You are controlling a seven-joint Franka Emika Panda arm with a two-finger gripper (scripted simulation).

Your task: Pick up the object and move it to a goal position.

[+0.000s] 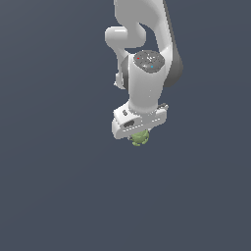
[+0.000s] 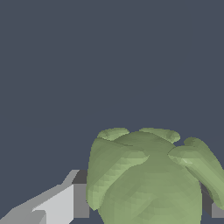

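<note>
The object is a small light-green knobbly lump (image 1: 140, 138), showing just under the white gripper (image 1: 139, 136) in the exterior view. In the wrist view the object (image 2: 148, 179) fills the space between the two grey fingers (image 2: 65, 203), which press on either side of it. The gripper is shut on the object. Most of the fingers are hidden behind the hand in the exterior view. I cannot tell whether the object rests on the floor or hangs above it.
The white arm (image 1: 147, 63) reaches down from the top of the exterior view. A plain dark grey-blue surface (image 1: 59, 186) lies all around, with no other objects or edges in view.
</note>
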